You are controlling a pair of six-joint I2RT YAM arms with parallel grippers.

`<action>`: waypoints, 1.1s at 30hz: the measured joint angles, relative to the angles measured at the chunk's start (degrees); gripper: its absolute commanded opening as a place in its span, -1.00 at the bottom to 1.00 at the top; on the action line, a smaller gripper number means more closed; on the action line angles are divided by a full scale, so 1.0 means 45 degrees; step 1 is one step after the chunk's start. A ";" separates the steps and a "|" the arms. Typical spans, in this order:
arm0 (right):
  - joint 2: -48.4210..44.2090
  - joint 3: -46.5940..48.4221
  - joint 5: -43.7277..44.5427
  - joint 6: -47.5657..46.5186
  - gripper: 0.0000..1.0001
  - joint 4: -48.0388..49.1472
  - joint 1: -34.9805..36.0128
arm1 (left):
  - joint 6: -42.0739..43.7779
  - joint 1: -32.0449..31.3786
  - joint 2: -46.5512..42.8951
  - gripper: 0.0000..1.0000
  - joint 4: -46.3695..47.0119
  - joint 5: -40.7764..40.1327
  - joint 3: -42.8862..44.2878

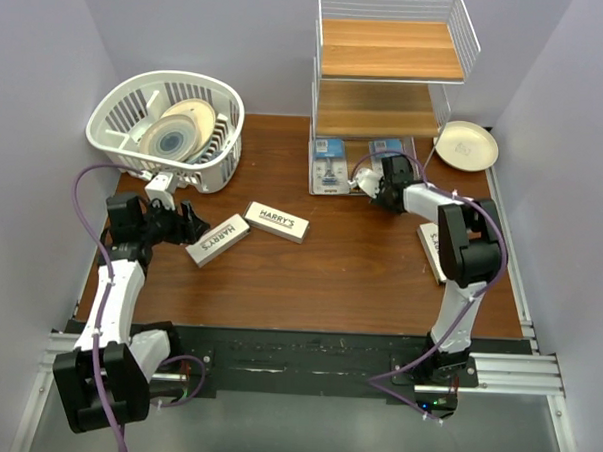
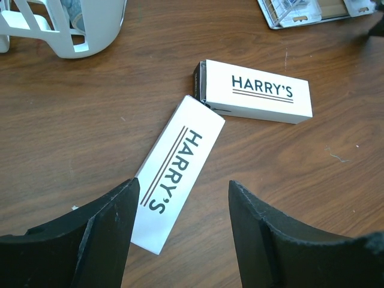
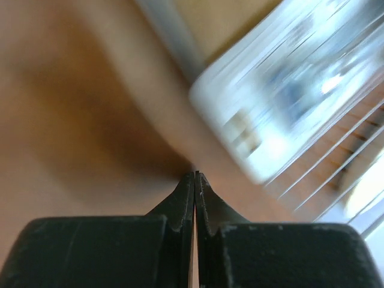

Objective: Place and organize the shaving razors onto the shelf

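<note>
The left fingers (image 1: 191,224) stand wide apart and hold nothing. A tilted box (image 2: 177,174) lies on the counter (image 1: 329,277), its near end by their tips; I cannot tell whether they touch it. It is white and reads "HARRY'S" lengthwise, with two thin lines under the name. Its far corner meets the dark end of a second box (image 2: 258,90) with the same "HARRY'S" print, lying crosswise beyond it.

The right fingers (image 3: 195,180) are pressed together on nothing, low over the counter. A blister pack (image 3: 288,90), blurred in the wrist view, lies just beyond them on the right. From above they sit just in front of the right-hand one of two packs, both at the foot of the shelf (image 1: 389,50); the cards' print is too small to read. A third box (image 1: 431,250) lies partly hidden by the right arm.
</note>
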 measured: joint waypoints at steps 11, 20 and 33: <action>-0.4556 -0.1447 -0.5382 0.3089 0.97 -0.2953 0.2127 | -0.0471 0.0000 -0.0325 0.70 -0.0015 -0.0204 -0.0097; -0.3871 -0.0865 -0.7567 0.7057 0.97 -0.1073 0.4614 | -0.0826 -0.0078 -0.0350 0.71 0.0121 -0.0112 -0.0102; -0.0976 0.0894 -0.5654 0.8024 0.97 0.0291 0.5693 | -0.1365 -0.0325 -0.1341 0.71 0.0680 0.0160 -0.0894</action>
